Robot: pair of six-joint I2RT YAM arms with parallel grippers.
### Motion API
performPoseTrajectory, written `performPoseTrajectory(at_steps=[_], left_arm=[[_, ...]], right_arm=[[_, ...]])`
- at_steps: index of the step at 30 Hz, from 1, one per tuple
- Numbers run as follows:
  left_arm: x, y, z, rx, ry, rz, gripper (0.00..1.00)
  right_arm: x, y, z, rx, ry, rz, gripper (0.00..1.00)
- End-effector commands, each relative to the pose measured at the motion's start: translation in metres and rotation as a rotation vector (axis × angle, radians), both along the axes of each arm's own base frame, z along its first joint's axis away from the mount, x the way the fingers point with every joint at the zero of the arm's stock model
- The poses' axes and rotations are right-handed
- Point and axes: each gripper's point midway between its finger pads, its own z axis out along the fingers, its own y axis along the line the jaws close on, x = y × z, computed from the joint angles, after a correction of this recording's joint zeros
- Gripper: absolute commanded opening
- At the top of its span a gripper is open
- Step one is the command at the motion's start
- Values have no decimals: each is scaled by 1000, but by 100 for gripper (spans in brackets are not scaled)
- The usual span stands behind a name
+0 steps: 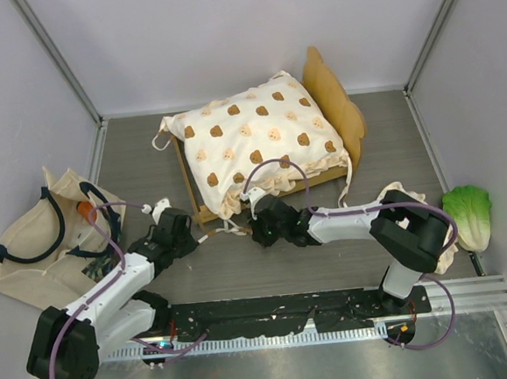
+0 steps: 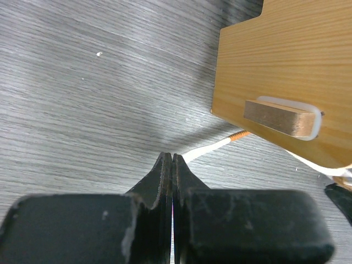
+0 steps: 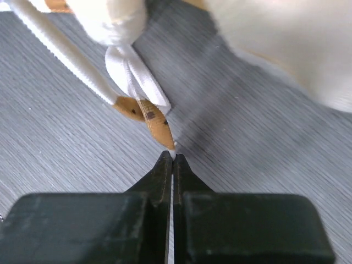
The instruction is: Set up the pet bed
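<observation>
The pet bed point(image 1: 191, 181) stood on the grey table point(image 1: 243, 274) in the upper centre of the top view, with its bear-print cushion point(image 1: 254, 137) lying on the frame and its scalloped headboard point(image 1: 334, 95) at the upper right. Both grippers were located just below the bed's lower edge. The left gripper point(image 2: 172, 159) was clenched, finger against finger, at the bottom centre of its wrist view. A wooden frame panel point(image 2: 286, 60) filled the upper right of that view, apart from the fingertips. A white cord point(image 2: 212, 147) with an orange end ran from under the panel down to the right finger's edge. Whether the cord was pinched could not be determined. The right gripper point(image 3: 172, 159) was also clenched, with no gap between the fingers. A white ribbon tie point(image 3: 129, 71) hung from the cushion fabric at the upper left of the right wrist view, and its brown printed end point(image 3: 157, 124) met the fingertips. Whether that end was actually gripped could not be determined. A beige tote bag point(image 1: 30, 255) lay at the left of the top view and a green lettuce toy point(image 1: 468, 212) at the right, both well apart from the bed.
</observation>
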Motion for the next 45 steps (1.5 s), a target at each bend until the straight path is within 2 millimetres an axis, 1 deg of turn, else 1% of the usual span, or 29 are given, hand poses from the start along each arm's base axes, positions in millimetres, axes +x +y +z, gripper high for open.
performPoseTrajectory(at_steps=[1, 6, 10, 13, 14, 15, 16, 17, 18, 19, 20, 22, 23, 24, 26, 27, 30, 33, 34, 35, 36, 37, 38, 39, 40, 41, 42, 44, 45], left_arm=[[13, 5, 22, 21, -69, 16, 0], [7, 13, 26, 50, -68, 29, 0], [4, 21, 35, 59, -84, 60, 0], [-2, 33, 43, 67, -81, 114, 0], [-1, 35, 51, 59, -105, 129, 0], [-3, 40, 54, 69, -108, 150, 0], [-6, 48, 55, 82, -105, 173, 0], [-4, 54, 66, 82, -138, 201, 0], [-4, 57, 73, 75, -150, 215, 0], [-5, 65, 79, 80, -159, 243, 0], [-3, 71, 93, 84, -189, 271, 0], [-6, 86, 107, 107, -213, 311, 0], [-4, 91, 118, 108, -244, 330, 0], [-4, 94, 124, 106, -266, 342, 0], [-3, 104, 134, 121, -277, 368, 0], [-3, 105, 136, 119, -277, 370, 0], [-2, 121, 145, 148, -279, 409, 0], [5, 127, 153, 152, -295, 389, 0], [12, 114, 153, 93, -299, 326, 0], [16, 107, 143, 71, -264, 297, 0], [19, 95, 137, 22, -253, 255, 7], [26, 70, 130, -74, -255, 145, 17], [27, 57, 121, -129, -222, 100, 41], [31, 45, 119, -193, -223, 87, 51], [27, 33, 103, -238, -186, 47, 57], [26, 30, 94, -240, -162, 45, 62], [24, 19, 90, -239, -155, 4, 64], [22, 15, 84, -192, -157, -8, 66], [19, 0, 83, -176, -165, -65, 67]], right_arm=[[16, -13, 30, 16, -65, -129, 1], [25, -26, 39, 4, -92, -206, 1], [28, -30, 50, 23, -112, -238, 1], [34, -31, 68, 72, -126, -282, 1], [35, -32, 70, 80, -128, -292, 1], [34, -36, 69, 63, -121, -300, 1], [35, -37, 74, 74, -126, -313, 1], [36, -37, 76, 85, -123, -328, 1], [36, -37, 78, 90, -123, -332, 1], [36, -37, 81, 94, -124, -335, 1], [36, -37, 83, 99, -120, -338, 1], [35, -36, 83, 97, -111, -334, 1], [34, -36, 82, 97, -107, -335, 1], [34, -36, 83, 103, -102, -337, 1], [31, -36, 81, 106, -92, -334, 1], [30, -36, 82, 115, -87, -333, 1], [27, -37, 78, 118, -70, -340, 1], [20, -34, 73, 125, -40, -322, 1], [18, -32, 72, 130, -31, -315, 1], [16, -31, 70, 132, -24, -308, 1], [15, -29, 68, 140, -20, -303, 1], [14, -27, 65, 136, -13, -296, 1], [13, -27, 62, 133, -6, -295, 1], [13, -25, 63, 134, -5, -288, 1], [13, -25, 59, 125, -2, -289, 1], [13, -24, 60, 126, -3, -285, 1], [14, -23, 60, 128, -5, -284, 1], [15, -23, 59, 122, -6, -283, 1], [14, -22, 58, 123, -4, -279, 1]])
